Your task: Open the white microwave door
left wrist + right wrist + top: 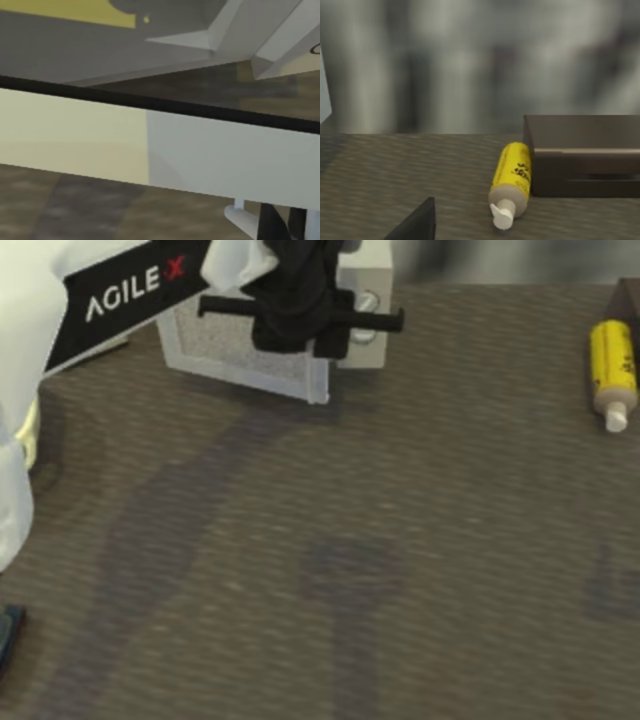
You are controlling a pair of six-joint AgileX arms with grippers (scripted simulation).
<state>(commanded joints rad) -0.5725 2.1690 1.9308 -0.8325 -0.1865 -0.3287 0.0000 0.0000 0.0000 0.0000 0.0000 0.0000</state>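
1 white microwave [372, 280] stands at the far edge of the counter [400, 540], left of centre, with 2 round silver knobs [366, 302] on its panel, the lower 1 partly covered. Its 1 microwave door [245, 355], a white frame round a grey speckled mesh window, is swung a little way out from the front, its free edge nearest the counter's middle. The left end effector [300, 312] sits black over the door and the microwave front; whether its fingers are spread or pressed together I cannot tell, since the wrist housing hides them. The left wrist view shows a pale panel edge across it, the grey, partly yellow microwave interior above and the brown counter below. 1 yellow tube [612, 365] with a white cap lies near the right edge, just beside 1 dark brown box [582, 155], cut off in the top view. The counter is brown and woven-looking; the room behind is grey blur.
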